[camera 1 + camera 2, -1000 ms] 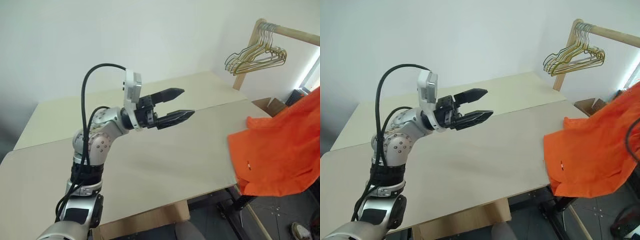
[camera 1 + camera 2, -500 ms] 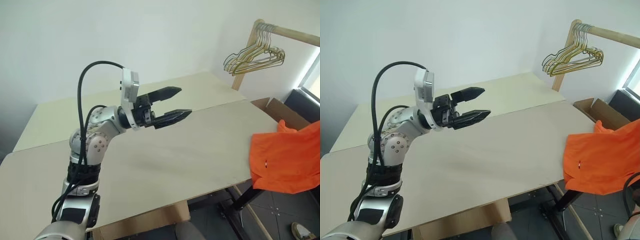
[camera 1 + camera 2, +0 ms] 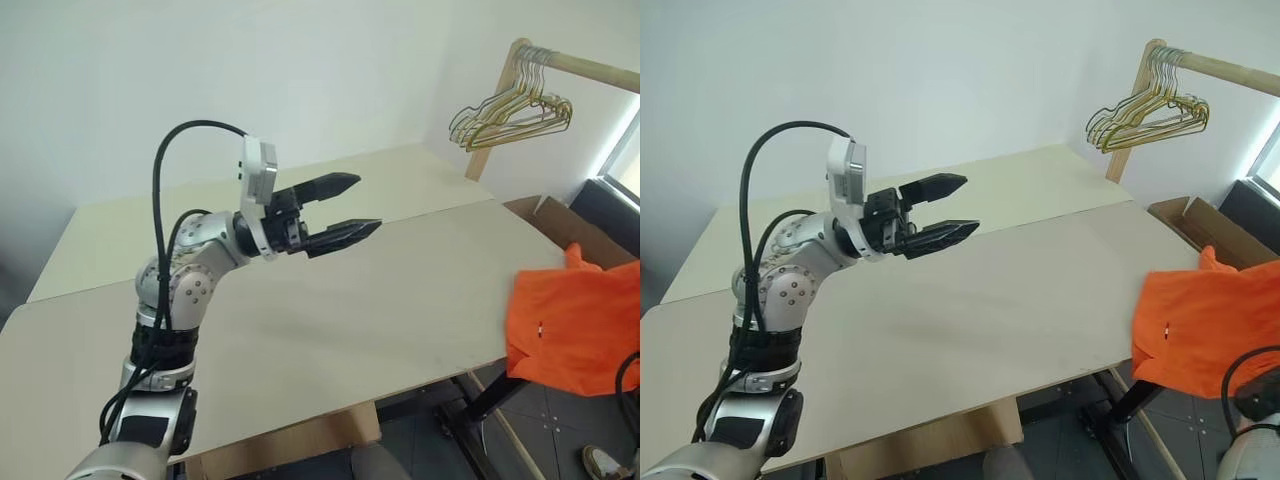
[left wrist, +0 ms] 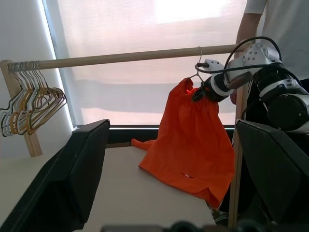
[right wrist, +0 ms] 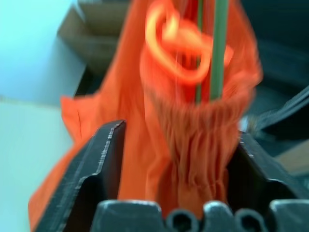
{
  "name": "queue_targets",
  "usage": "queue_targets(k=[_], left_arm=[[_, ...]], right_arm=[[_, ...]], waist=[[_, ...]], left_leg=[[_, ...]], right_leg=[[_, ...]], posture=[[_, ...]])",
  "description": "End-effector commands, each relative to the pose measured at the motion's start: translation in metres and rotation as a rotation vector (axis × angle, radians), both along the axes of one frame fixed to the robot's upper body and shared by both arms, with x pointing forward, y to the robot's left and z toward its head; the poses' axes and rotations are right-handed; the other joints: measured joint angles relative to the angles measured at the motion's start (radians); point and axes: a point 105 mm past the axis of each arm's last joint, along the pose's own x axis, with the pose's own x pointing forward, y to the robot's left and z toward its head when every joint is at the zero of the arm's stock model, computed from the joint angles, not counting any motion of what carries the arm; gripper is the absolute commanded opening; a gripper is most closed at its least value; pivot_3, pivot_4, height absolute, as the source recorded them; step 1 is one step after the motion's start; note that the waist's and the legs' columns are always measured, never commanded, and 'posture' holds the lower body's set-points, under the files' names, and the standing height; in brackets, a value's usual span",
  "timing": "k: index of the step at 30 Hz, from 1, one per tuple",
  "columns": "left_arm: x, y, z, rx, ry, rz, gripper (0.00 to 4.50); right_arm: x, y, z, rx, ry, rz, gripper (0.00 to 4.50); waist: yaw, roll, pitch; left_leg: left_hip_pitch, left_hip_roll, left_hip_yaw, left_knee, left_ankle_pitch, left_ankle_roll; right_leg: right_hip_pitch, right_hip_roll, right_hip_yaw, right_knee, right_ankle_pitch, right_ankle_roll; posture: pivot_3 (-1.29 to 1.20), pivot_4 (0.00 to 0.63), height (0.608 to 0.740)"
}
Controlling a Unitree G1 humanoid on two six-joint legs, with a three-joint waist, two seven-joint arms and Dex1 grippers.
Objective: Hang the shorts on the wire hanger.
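The orange shorts [image 4: 193, 140] hang from the wooden rail [image 4: 120, 57] on the wire hanger, whose hook [image 4: 198, 62] sits over the rail. Their lower hem drapes on the table's right corner [image 3: 560, 320]. My right gripper [image 4: 199, 94] is at the gathered waistband. In the right wrist view its fingers [image 5: 104, 159] stand apart on either side of the waistband [image 5: 188, 140], open, with the hanger's green wire [image 5: 219, 48] running up out of the cloth. My left gripper [image 3: 350, 208] hovers open over the middle of the table, holding nothing.
A bunch of gold and pale wire hangers [image 3: 512, 105] hangs at the rail's far end by its wooden post [image 3: 495, 105]. The pale table [image 3: 330, 320] spreads below my left arm. A cardboard box [image 3: 560, 222] lies beyond the table. A person in a white shirt [image 4: 280, 19] stands behind the right arm.
The shorts have swung right, off most of the table corner, and now hang lower at the right edge. My left arm has stayed where it was.
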Motion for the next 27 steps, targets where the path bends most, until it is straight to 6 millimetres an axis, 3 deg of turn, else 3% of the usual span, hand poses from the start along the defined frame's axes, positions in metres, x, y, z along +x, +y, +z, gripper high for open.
queue_targets(k=[1,3,5,7,9,12,15,19,23,27], left_arm=[[-0.004,0.002,0.010,0.000,-0.056,0.010,4.50],[-0.003,0.003,0.010,0.003,-0.057,0.014,4.50],[-0.003,0.004,0.010,0.007,-0.058,0.018,4.50],[-0.002,0.005,0.010,0.011,-0.059,0.027,4.50],[-0.002,0.005,0.010,0.012,-0.059,0.037,4.50],[0.003,0.009,0.006,0.024,-0.041,0.090,4.50],[0.008,0.013,0.003,0.039,-0.040,0.136,4.50],[0.016,0.029,-0.003,0.061,-0.105,0.288,4.50],[0.014,0.046,-0.015,0.109,-0.138,0.372,4.50],[0.013,0.059,-0.035,0.234,-0.131,0.398,4.50]], right_arm=[[-0.004,0.002,0.035,-0.218,-0.052,-0.069,4.22],[-0.007,0.003,0.047,-0.354,-0.029,-0.122,4.47],[-0.017,0.014,0.078,-0.710,0.031,-0.264,4.47],[-0.012,0.047,0.103,-1.064,0.027,-0.309,4.47],[-0.005,0.065,0.107,-1.167,-0.014,-0.278,4.47],[0.026,0.127,0.107,-1.346,-0.210,-0.040,4.47],[0.047,0.168,0.102,-1.343,-0.348,0.218,4.47],[0.073,0.236,0.078,-1.165,-0.498,0.783,4.47],[0.071,0.287,0.052,-0.965,-0.546,1.248,4.47],[0.062,0.314,0.017,-0.772,-0.480,1.603,4.47]], waist=[[0.000,-0.001,0.000],[0.001,-0.001,0.000],[0.007,-0.001,0.001],[0.012,-0.001,0.000],[0.010,-0.001,0.000],[0.010,-0.003,0.001],[0.012,-0.006,0.002],[0.044,-0.006,0.002],[0.102,-0.013,0.007],[0.180,-0.018,0.008]], left_leg=[[0.000,0.000,0.000,0.000,0.000,0.000],[0.000,0.000,0.000,0.000,0.000,0.000],[0.000,0.000,0.000,0.000,0.000,0.000],[0.000,0.000,0.000,0.000,0.000,0.000],[0.001,0.000,0.001,0.000,0.000,0.000],[0.002,0.000,0.002,0.000,0.000,0.000],[0.004,0.001,0.002,0.000,0.000,0.000],[0.003,0.001,0.000,0.000,0.000,0.000],[0.005,0.004,-0.004,0.000,0.000,0.000],[-0.004,0.004,-0.005,0.001,0.000,0.000]], right_leg=[[0.000,0.000,0.000,0.000,0.000,0.000],[0.000,0.000,0.000,0.000,0.000,0.000],[0.000,0.000,0.000,0.000,0.000,0.000],[-0.001,0.000,0.001,0.001,0.000,0.001],[-0.002,0.000,0.003,0.001,0.000,0.001],[0.000,0.000,0.004,0.001,0.000,0.003],[0.000,0.002,0.005,0.001,0.001,0.003],[0.000,0.002,0.004,0.001,0.001,0.002],[-0.002,0.004,0.004,0.001,0.005,-0.005],[-0.016,0.004,0.004,0.003,0.007,-0.009]], posture=[[-0.30,0.000,0.740],[-0.29,0.000,0.740],[-0.29,0.000,0.740],[-0.28,0.000,0.740],[-0.28,0.000,0.740],[-0.25,0.000,0.740],[-0.21,0.000,0.740],[-0.14,0.002,0.740],[-0.10,0.001,0.740],[-0.08,0.005,0.740]])
